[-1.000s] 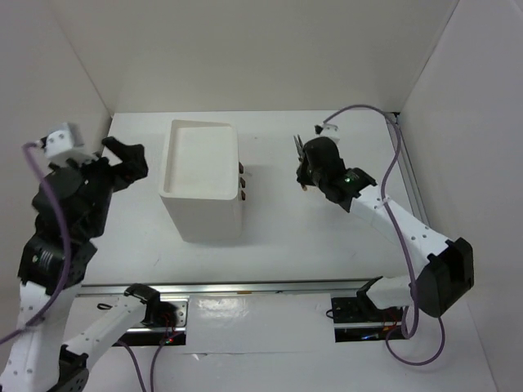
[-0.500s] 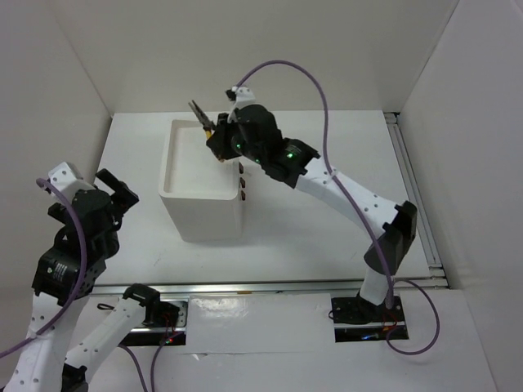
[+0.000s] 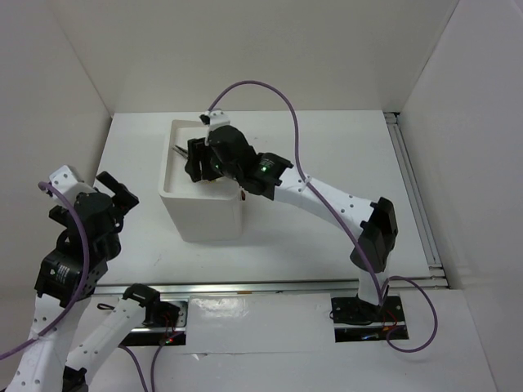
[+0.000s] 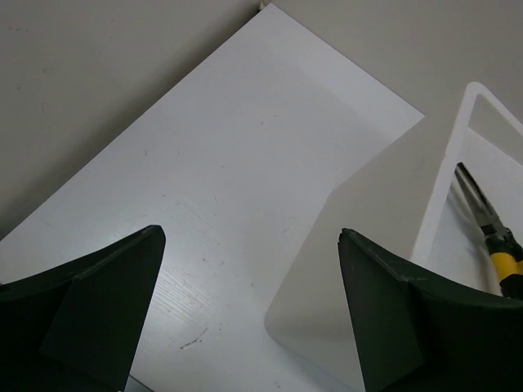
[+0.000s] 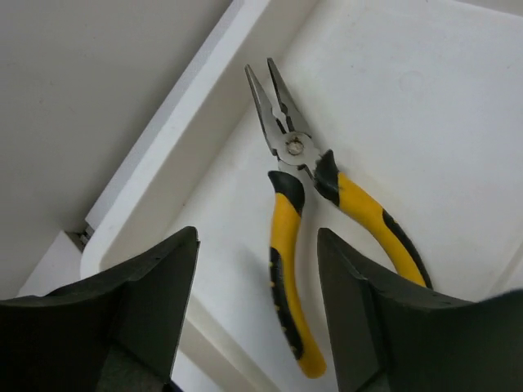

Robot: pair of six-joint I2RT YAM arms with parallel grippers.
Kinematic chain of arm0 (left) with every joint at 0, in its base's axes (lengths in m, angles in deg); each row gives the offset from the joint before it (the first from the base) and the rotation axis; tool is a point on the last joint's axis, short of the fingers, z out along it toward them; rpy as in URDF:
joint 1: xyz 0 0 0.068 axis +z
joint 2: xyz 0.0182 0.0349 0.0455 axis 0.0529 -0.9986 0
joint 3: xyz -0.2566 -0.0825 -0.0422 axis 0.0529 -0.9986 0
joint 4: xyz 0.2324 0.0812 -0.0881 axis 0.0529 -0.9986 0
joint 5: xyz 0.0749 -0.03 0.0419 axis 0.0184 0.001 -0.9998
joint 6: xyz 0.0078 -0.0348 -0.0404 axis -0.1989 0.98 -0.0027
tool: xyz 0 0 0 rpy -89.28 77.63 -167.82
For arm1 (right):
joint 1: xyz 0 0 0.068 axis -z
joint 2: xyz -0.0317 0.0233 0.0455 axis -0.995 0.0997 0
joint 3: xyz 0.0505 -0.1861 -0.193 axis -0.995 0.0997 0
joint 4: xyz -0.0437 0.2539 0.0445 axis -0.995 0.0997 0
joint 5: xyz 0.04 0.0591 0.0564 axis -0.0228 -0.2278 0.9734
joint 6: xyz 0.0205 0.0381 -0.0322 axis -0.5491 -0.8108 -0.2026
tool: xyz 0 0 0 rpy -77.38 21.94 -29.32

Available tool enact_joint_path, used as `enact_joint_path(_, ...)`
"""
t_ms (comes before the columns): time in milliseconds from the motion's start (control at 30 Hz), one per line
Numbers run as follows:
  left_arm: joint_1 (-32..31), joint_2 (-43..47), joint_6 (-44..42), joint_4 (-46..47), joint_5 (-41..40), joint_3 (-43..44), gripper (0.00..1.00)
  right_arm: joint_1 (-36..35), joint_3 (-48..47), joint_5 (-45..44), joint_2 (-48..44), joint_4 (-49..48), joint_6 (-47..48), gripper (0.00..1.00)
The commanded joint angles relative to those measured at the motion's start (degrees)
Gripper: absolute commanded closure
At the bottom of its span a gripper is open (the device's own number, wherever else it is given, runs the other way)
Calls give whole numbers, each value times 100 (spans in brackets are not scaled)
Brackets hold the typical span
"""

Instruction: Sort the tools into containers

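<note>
The yellow-handled pliers (image 5: 286, 237) lie in the recessed top tray (image 5: 163, 147) of the white box (image 3: 202, 214), nose toward the tray's far left corner. My right gripper (image 5: 257, 234) hovers just above them, open; one handle shows between the fingers with a gap on each side. From above, the right gripper (image 3: 196, 159) covers the tray and only the pliers' nose (image 3: 181, 150) sticks out. Left of the box, my left gripper (image 3: 118, 189) stands wide open with nothing in it. In its wrist view the left gripper (image 4: 252, 237) faces the box's wall (image 4: 368, 245), with the pliers (image 4: 490, 233) beyond the rim.
Dark brown drawer knobs (image 3: 243, 194) show on the box's right face under the right arm. A metal rail (image 3: 413, 192) runs along the table's right edge. White walls close in the left, back and right sides.
The right arm swung from the table's right side to over the box with the pliers, then opened; the pliers now lie in the tray. The left arm drew back toward its base.
</note>
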Motion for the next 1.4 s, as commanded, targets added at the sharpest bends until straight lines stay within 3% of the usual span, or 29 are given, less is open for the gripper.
enact_joint_path(0,-6,51,-156,239,-24,-42,0,-60,-469,-215,-70,-24,104,32)
enact_joint_path(67,-6,51,-156,292,29,-42,0,-60,-785,-416,-70,99,165,6)
enact_joint_path(100,-6,51,-208,292,29,-42,0,-60,-899,-504,-70,257,227,0)
enact_joint_path(200,-6,-2,-261,292,151,-42,0,-60,-1462,-1057,-70,644,455,0)
enact_joint_path(267,-6,-2,-331,344,266,-42,0,-60,-1359,-1751,-517,960,561,0)
enact_joint_path(400,-6,50,-332,345,336,-42,0,107,307,-3216,-2112,1504,317,0)
enact_joint_path(567,-6,121,-517,345,679,177,0,107,1399,-4318,-3610,2638,-299,0)
enact_joint_path(633,-6,60,-517,284,810,292,0,107,1830,-4433,-4311,2867,-362,0)
enact_joint_path(867,-6,112,-569,143,1004,371,0,160,2210,-4653,-5395,3509,-555,0)
enact_joint_path(1367,-6,165,-622,29,1057,371,0,160,2395,-4759,-5396,3641,-660,0)
